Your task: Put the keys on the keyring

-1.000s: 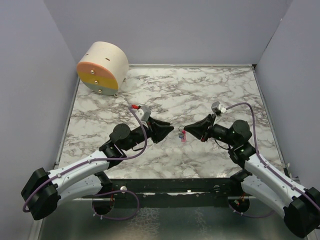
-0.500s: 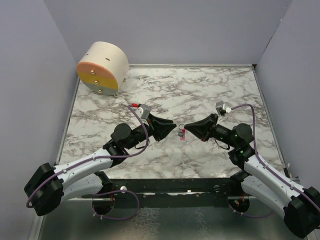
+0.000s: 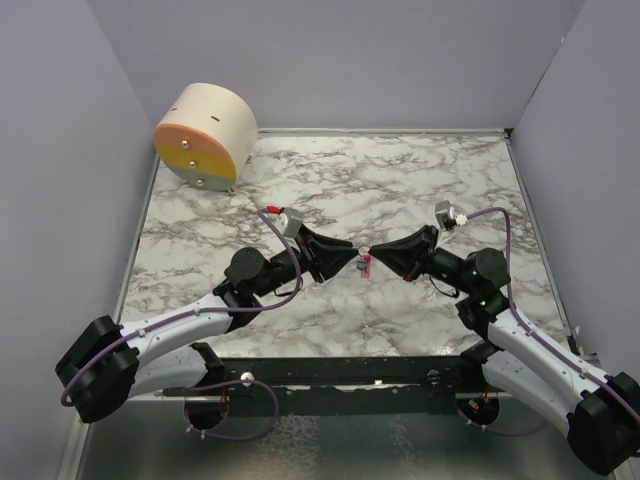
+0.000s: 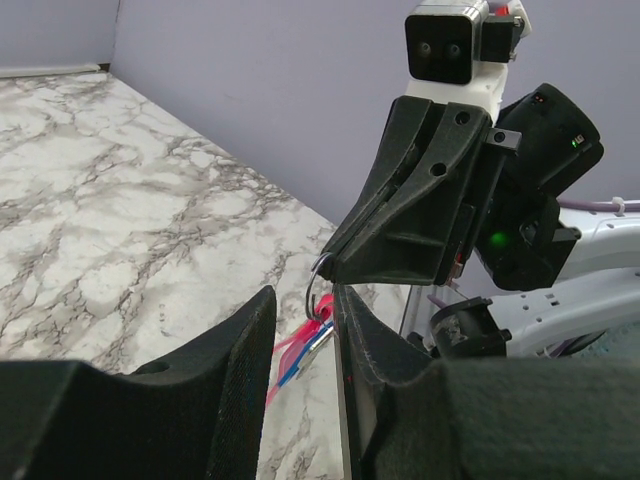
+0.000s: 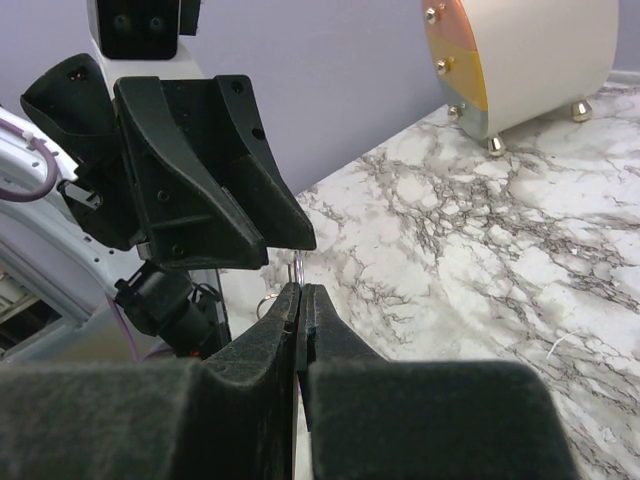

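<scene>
one thin metal keyring (image 4: 311,290), pink key (image 4: 292,350) seemingly beneath

Pretty soft, even light from overhead, just faint shadows on the marble table (image 3: 400,190). Top view's crisp; both wrist views go blurry and dark right up close.

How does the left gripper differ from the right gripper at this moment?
The left gripper has its jaws apart; the right gripper has them pressed shut. The right gripper pinches the keyring; the left gripper only points at it. Both are black and meet nearly tip to tip.
</scene>
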Action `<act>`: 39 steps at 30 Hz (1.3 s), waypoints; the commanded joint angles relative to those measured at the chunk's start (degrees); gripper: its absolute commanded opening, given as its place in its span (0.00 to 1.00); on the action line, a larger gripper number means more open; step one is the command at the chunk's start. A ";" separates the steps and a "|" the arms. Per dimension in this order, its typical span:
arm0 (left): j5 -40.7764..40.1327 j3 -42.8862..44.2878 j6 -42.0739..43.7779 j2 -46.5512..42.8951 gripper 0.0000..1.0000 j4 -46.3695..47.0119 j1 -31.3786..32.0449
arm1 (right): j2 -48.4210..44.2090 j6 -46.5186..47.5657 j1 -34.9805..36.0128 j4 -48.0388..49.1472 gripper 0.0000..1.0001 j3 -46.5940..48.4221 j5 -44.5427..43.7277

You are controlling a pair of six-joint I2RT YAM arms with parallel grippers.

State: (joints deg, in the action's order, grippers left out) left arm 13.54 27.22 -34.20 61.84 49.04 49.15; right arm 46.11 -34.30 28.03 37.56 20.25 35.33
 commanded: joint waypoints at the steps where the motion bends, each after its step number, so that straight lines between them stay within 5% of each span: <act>1: 3.33 0.00 -1.72 1.41 0.31 4.77 0.18 | 0.43 -0.96 0.07 3.36 0.01 0.49 -1.35; 18: 5.50 1.20 -3.06 4.39 0.27 7.97 0.25 | 1.88 -2.24 0.05 6.14 0.01 0.49 -0.53; 39: 6.38 1.54 -3.89 4.87 0.00 10.74 0.33 | 3.02 -2.39 0.09 6.78 0.01 0.61 0.07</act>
State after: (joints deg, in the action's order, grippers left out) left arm 18.39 27.31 -37.58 66.78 56.16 49.15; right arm 48.86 -36.67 28.03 43.11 20.25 35.38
